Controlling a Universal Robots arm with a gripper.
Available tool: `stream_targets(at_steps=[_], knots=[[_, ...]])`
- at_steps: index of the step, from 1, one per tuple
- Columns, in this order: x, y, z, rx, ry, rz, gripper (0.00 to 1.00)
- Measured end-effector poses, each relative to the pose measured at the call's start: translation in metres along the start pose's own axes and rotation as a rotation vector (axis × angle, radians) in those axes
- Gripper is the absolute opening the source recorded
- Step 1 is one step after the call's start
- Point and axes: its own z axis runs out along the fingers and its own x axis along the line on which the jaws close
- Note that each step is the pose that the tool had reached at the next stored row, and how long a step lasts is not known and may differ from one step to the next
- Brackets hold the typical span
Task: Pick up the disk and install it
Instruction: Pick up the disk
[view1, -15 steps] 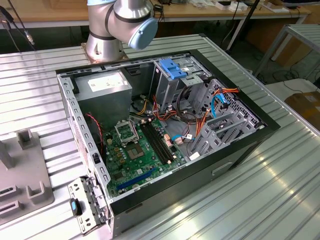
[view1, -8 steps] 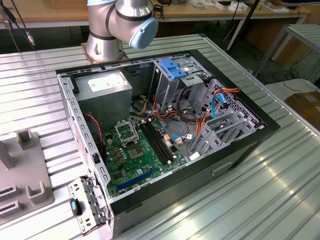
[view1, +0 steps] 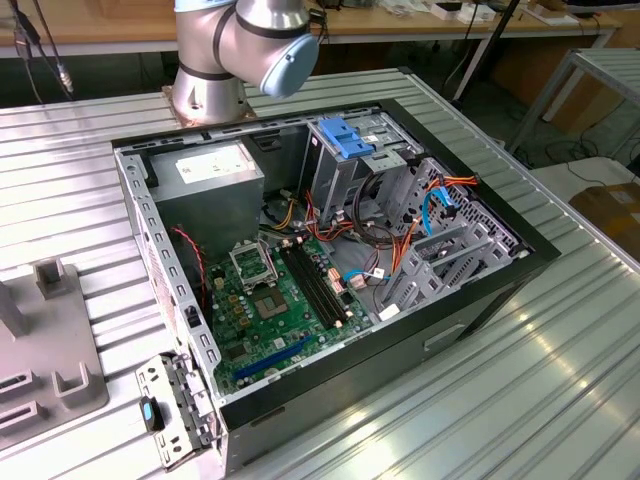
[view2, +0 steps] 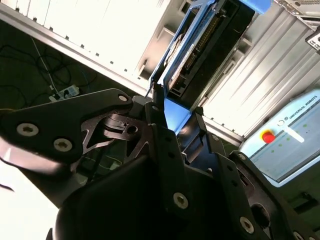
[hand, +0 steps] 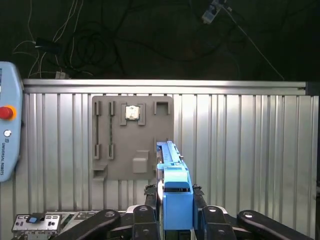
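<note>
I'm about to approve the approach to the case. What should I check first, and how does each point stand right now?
1. The gripper is shut on the disk: ok, in both wrist views.
2. The disk is clear of the grey fixture plate: ok.
3. The computer case is open: ok.
4. A slot in the drive cage is free: cannot tell.
5. The blue data cables are clear of the cage: not ok, they loop right at it.

The disk (hand: 176, 200) is bright blue with a black body, the table (hand: 240, 150) ribbed silver, the circuit board (view1: 270, 310) green, the button (hand: 5, 112) red.
</note>
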Motion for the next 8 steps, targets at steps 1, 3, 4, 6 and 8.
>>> stream_targets(at_steps=[1, 3, 4, 6, 8], knots=[[0.0, -0.0065, 0.0, 0.0001, 0.0, 0.0, 0.37], [0.0, -0.02, 0.0, 0.0, 0.0, 0.0, 0.37], [0.0001, -0.0292, 0.0001, 0.0002, -0.0001, 0.0, 0.37], [0.0001, -0.0458, 0.0001, 0.0001, 0.0, 0.0, 0.37], [0.0001, -0.0571, 0.0, -0.0001, 0.0001, 0.0, 0.37]])
